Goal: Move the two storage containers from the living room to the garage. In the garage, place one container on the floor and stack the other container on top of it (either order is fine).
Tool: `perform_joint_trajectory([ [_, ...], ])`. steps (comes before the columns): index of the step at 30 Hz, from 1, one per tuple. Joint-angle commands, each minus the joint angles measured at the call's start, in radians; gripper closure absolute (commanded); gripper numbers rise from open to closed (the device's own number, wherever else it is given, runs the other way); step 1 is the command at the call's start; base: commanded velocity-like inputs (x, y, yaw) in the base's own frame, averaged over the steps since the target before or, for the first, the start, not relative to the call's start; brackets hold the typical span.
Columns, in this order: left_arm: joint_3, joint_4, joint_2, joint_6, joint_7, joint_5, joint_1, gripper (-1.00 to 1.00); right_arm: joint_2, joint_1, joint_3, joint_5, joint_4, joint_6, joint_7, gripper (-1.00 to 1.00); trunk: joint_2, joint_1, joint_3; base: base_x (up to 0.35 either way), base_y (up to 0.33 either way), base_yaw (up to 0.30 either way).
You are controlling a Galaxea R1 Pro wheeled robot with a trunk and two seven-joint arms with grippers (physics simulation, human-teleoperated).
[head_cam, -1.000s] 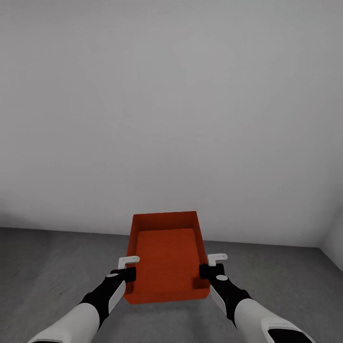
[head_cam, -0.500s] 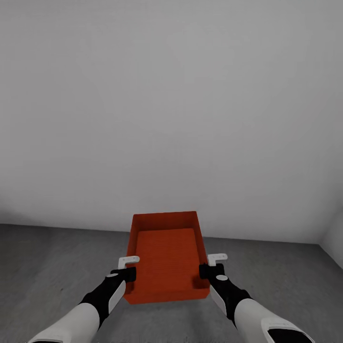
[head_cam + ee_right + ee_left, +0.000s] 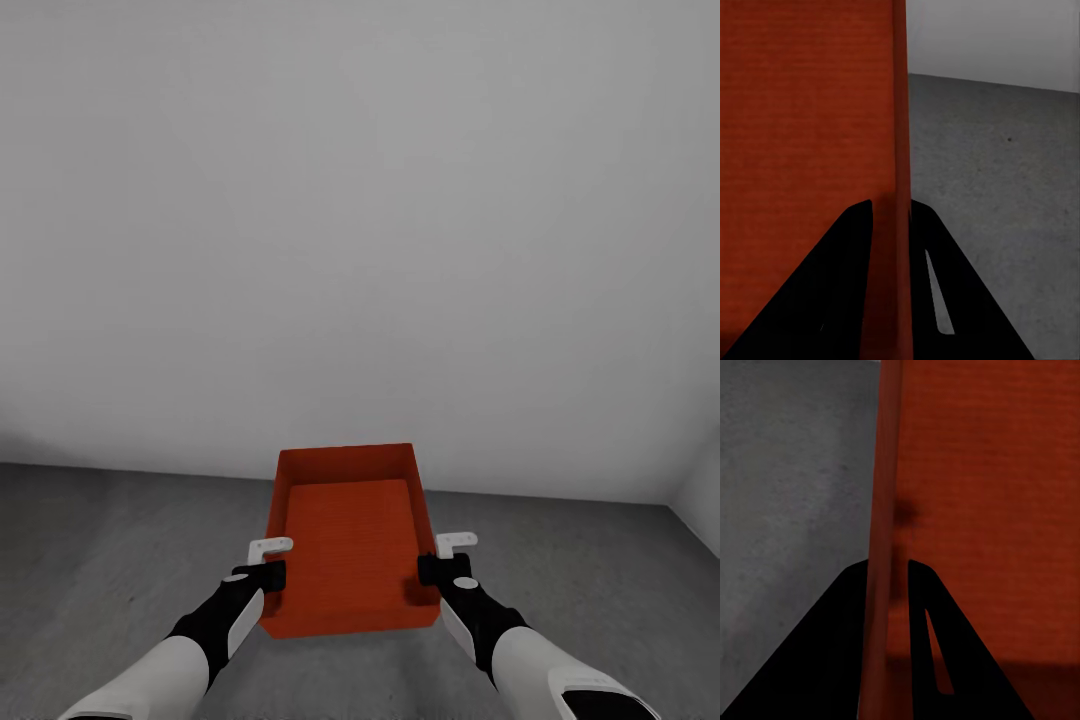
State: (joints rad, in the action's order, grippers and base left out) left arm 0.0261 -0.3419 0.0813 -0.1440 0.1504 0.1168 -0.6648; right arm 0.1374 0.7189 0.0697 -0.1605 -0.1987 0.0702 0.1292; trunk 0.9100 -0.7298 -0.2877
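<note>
One orange-red open-topped storage container (image 3: 350, 540) hangs in front of me, held level above the dark grey garage floor (image 3: 100, 540). My left gripper (image 3: 268, 572) is shut on its left wall (image 3: 881, 510), one black finger (image 3: 832, 660) on each side of the rim. On the opposite side, my right gripper (image 3: 432, 568) is shut on the right wall (image 3: 898, 150) the same way, with a finger (image 3: 960, 300) outside it. The container is empty inside.
A plain white-grey wall (image 3: 360, 220) stands close ahead and meets the floor just past the container. Another wall (image 3: 700, 500) forms a corner at the far right. Bare concrete spreads to both sides.
The wall-floor line has slipped slightly up the picture, so the camera has shifted a little. Arms and container hold the same pose.
</note>
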Motion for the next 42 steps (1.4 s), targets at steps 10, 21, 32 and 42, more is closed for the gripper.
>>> perform_joint_trajectory([
  [10, -0.029, -0.017, -0.010, 0.034, 0.026, -0.011, -0.001, 1.00, 0.001, 0.000, -0.001, 0.001, 0.004, 0.003, -0.006, 1.00, 0.001, 0.000, -0.017, 0.000, 0.000, 0.000],
  [21, -0.029, -0.019, -0.010, 0.034, 0.026, -0.011, -0.001, 1.00, 0.001, 0.000, -0.001, 0.001, 0.004, 0.003, -0.006, 1.00, 0.001, 0.000, -0.035, 0.000, 0.000, 0.000],
  [32, -0.029, -0.019, -0.010, 0.034, 0.026, -0.011, -0.001, 1.00, -0.001, 0.000, -0.001, 0.002, 0.004, 0.003, -0.006, 1.00, 0.001, 0.000, -0.052, 0.000, 0.000, 0.000],
  [42, -0.029, -0.019, -0.010, 0.034, 0.026, -0.011, -0.001, 1.00, 0.000, 0.000, -0.001, 0.001, 0.004, 0.003, -0.006, 1.00, 0.001, 0.000, -0.068, 0.000, 0.000, 0.000],
])
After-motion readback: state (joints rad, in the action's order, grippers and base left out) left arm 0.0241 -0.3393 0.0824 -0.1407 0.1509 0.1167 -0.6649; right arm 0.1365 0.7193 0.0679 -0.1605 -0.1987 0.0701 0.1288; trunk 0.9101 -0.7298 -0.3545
